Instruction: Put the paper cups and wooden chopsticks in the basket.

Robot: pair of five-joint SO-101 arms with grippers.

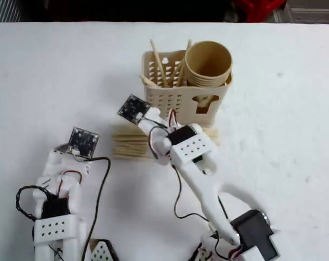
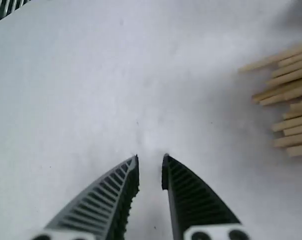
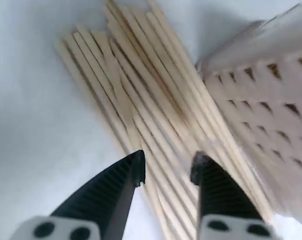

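A tan slotted basket (image 1: pixel 178 97) stands at the table's far middle and holds a stack of paper cups (image 1: pixel 209 64) and a few upright wooden chopsticks (image 1: pixel 159 64). Several more chopsticks (image 1: pixel 127 144) lie in a flat pile on the table just in front of the basket. My right gripper (image 3: pixel 169 162) hangs open right over that pile (image 3: pixel 141 95), its fingers straddling some sticks, with the basket wall (image 3: pixel 263 117) close beside it. My left gripper (image 2: pixel 150 162) is at the near left, open over bare table with nothing between its fingers. The pile's ends (image 2: pixel 285 100) lie off to its side.
The white table (image 1: pixel 284 136) has free room to the left and right of the basket. The right arm (image 1: pixel 205 179) stretches from the near right edge toward the pile. Black cables (image 1: pixel 101 185) trail beside the left arm.
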